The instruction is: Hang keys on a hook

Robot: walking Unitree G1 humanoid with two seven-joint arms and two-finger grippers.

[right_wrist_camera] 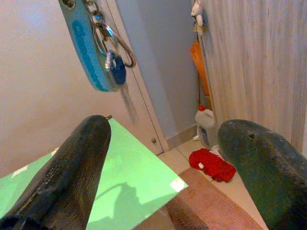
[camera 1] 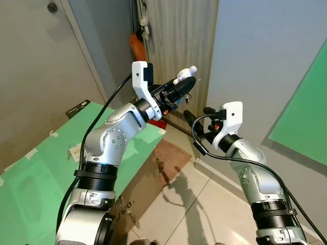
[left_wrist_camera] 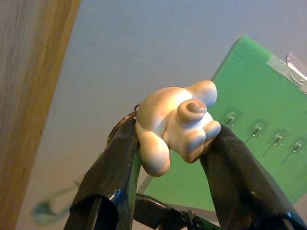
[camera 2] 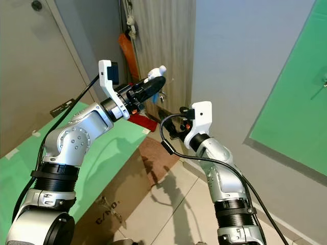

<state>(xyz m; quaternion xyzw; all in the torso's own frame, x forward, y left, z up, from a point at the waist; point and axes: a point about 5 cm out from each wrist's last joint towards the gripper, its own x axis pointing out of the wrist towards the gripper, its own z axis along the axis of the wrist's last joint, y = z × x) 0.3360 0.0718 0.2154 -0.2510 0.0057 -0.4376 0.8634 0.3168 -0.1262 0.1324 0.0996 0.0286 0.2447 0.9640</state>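
Note:
My left gripper (camera 1: 180, 88) is raised toward the wall corner and is shut on the keys' white figurine fob (camera 1: 185, 75). In the left wrist view the figurine (left_wrist_camera: 175, 122) is pinched between both fingers, with the key ring (left_wrist_camera: 120, 128) behind it. A blue tag (right_wrist_camera: 90, 48) and a key (right_wrist_camera: 117, 72) dangle below, in the right wrist view. A row of small hooks (left_wrist_camera: 256, 128) sits on the green panel (camera 2: 296, 112) on the grey wall to the right. My right gripper (camera 1: 196, 120) is open, just below and right of the left one, holding nothing.
A wood-grain panel (camera 1: 179, 41) fills the corner, with an orange item (camera 1: 137, 46) hanging beside it. On the floor are a red cloth (right_wrist_camera: 211, 164), a white bottle (right_wrist_camera: 207, 125), a brown mat (camera 1: 171, 158) and a green board (camera 1: 41, 173) at left.

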